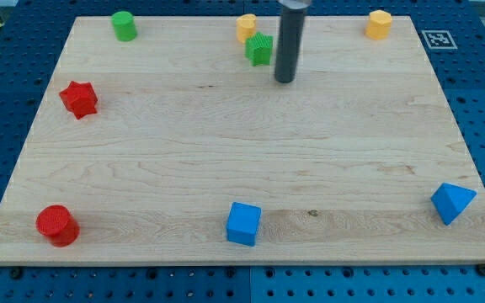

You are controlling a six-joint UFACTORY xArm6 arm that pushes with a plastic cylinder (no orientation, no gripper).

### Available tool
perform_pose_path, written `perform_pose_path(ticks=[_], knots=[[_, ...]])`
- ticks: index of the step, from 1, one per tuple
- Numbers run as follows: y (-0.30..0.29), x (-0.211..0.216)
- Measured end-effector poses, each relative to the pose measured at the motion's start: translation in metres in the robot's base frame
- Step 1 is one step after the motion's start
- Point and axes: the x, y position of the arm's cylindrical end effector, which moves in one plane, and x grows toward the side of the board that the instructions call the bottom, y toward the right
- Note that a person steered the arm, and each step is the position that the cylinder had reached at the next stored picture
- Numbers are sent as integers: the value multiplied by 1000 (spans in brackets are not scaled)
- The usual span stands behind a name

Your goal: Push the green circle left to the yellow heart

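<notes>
The green circle (124, 25) stands near the board's top left corner. The yellow heart (245, 26) is at the top edge, near the middle. A second green block (259, 49), a star, touches the heart's lower right side. My tip (285, 80) rests on the board just right of and below that second green block, a small gap apart. It is far to the right of the green circle. The rod rises out of the view's top.
A yellow block (378, 24) sits at the top right. A red star (78, 98) is at the left edge and a red circle (57, 225) at the bottom left. A blue cube (243, 223) is at bottom centre and a blue triangle (452, 202) at the lower right.
</notes>
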Motion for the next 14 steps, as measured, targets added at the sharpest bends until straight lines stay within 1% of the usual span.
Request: perform_pose_path(ticks=[2,3,4,5,6,7,8,10,11,13,14], knots=[[-122,-1],[-192,-26],[-259,-71],[-272,-79],[-287,-97],[-293,-111],[-291,-114],[-246,-140],[-224,-143],[-211,-141],[-212,-125]])
